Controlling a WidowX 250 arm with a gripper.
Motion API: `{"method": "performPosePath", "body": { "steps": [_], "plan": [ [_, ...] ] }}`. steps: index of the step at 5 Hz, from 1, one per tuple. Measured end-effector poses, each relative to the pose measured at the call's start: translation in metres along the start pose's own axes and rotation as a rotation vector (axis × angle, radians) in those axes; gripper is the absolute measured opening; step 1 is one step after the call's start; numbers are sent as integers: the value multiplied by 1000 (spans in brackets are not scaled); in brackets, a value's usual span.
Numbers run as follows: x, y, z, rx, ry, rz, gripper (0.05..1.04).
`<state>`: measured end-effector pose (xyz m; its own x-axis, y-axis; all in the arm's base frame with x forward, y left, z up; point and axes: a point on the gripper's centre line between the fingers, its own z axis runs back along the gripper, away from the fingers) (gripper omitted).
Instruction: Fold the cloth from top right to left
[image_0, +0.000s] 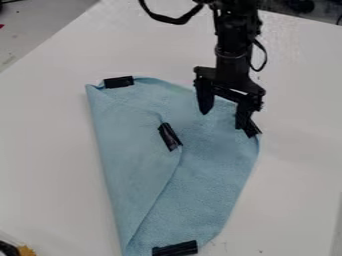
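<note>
White table (297, 175) | blue cloth (210, 175) part-folded | gripper (224, 120) at upper-right edge, jaws apart

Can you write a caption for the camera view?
Open black gripper at a partly folded blue cloth with black tabs.

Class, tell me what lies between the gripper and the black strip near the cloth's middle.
Just a bare stretch of the blue cloth lies between the gripper and that black strip, in the camera view.
</note>
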<state>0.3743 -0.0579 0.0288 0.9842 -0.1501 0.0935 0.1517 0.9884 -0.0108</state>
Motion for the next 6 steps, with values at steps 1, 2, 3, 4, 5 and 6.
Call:
{"method": "performPosePath", "body": {
  "steps": [1, 2, 3, 4, 5, 6],
  "plan": [
    [21, -16, -7, 16, -27, 13, 1000],
    [34, -30, -7, 29, -59, 65, 1000],
    [39, -30, -5, 39, -85, 101, 1000],
    [39, -31, -7, 25, -100, 112, 1000],
    [37, -30, -9, 20, -93, 126, 1000],
    [33, -29, -16, 15, -80, 148, 944]
  ]
}}
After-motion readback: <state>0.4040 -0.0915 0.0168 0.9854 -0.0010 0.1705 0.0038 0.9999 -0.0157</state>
